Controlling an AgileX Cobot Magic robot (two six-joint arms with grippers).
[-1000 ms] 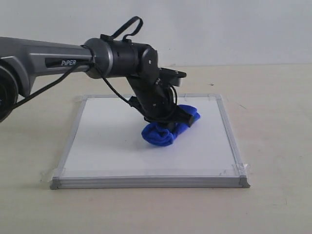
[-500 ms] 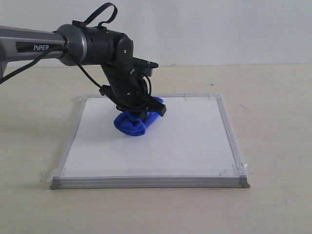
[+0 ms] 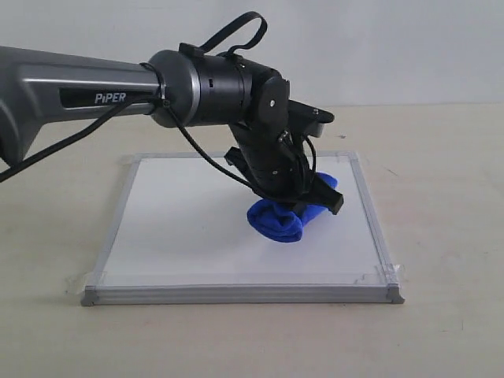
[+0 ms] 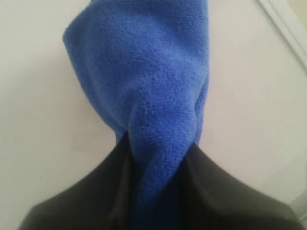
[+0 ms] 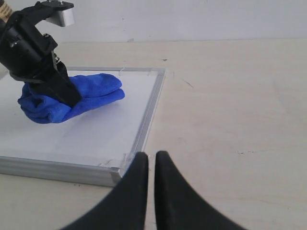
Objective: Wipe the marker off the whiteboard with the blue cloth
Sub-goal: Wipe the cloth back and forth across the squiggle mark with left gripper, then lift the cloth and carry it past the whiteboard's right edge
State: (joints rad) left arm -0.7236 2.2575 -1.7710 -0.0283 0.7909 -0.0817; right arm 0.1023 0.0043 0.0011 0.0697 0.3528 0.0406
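Note:
The whiteboard lies flat on the table, grey-framed with taped corners. Its visible surface is plain white and no marker line shows on it in any view. My left gripper is shut on the blue cloth and holds the bundle just above the board right of its middle. In the left wrist view the cloth fills the picture, pinched between the two black fingers. The right wrist view shows the cloth, the board and my right gripper, shut on nothing, over the bare table beside the board's corner.
A beige table surrounds the board. Behind it rises a pale wall. The left arm's grey link reaches in from the left above the board's far edge.
The left gripper swept the cloth left across the board, then back to the right, ending further right and nearer the front edge than a second ago.

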